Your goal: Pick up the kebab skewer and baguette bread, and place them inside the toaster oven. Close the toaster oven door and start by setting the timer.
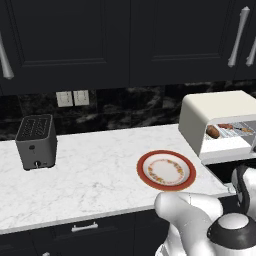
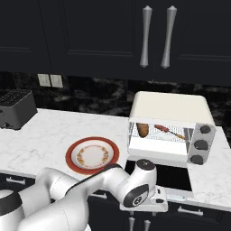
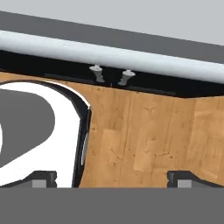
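Pincer (image 3: 112, 180) spread wide, holding nothing, its tips framing wooden floor (image 3: 144, 135) and a pale bar overhead; the hand sits low at the counter (image 2: 40, 135) front, just under the toaster oven door (image 2: 158, 173), which lies folded down and open. Baguette bread (image 2: 143, 129) and kebab skewer (image 2: 169, 131) both rest on the rack inside the toaster oven (image 2: 169, 108), loaf left of skewer, and the red-rimmed plate (image 2: 72, 158) sits bare. Judged: loading done; door closing and timer knob (image 2: 205, 129) remain.
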Motion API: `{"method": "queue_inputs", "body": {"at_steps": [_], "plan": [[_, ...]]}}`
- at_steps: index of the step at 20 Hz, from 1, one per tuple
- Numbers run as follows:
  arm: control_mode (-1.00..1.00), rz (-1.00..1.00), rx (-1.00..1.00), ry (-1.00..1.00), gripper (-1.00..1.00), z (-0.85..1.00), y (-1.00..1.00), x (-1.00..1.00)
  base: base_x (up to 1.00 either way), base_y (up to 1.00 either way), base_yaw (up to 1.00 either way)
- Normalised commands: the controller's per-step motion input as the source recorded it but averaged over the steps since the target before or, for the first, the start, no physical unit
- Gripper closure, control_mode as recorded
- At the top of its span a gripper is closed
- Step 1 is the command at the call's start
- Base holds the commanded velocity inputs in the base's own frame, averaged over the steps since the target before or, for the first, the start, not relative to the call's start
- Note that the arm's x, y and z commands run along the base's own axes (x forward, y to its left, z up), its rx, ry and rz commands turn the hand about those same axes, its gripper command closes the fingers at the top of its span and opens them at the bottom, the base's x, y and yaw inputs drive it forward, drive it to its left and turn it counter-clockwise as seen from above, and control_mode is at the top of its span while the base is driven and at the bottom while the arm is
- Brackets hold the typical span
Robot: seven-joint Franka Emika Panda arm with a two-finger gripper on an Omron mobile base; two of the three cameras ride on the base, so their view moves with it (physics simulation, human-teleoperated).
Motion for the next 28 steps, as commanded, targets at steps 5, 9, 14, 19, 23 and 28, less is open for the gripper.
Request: {"method": "queue_inputs", "body": {"at_steps": [5,9,14,19,23,28], "plan": [[-1.0,-0.04,0.05,0.0,-1.0,-0.11,0.0,0.55,0.0,0.0,0.0],[-1.0,-0.03,0.05,0.0,-1.0,-0.03,0.0,0.49,0.0,0.0,0.0],[-1.0,-0.03,0.04,-0.05,-1.0,0.0,0.0,0.38,0.0,0.0,0.0],[-1.0,-0.03,0.04,-0.12,-1.0,0.2,0.0,0.45,0.0,0.0,0.0],[-1.0,-0.01,0.01,-0.1,-1.0,0.56,0.0,0.78,0.0,0.0,0.0],[-1.0,0.0,0.0,-0.12,-1.0,0.58,0.0,0.87,0.0,0.0,0.0]]}}
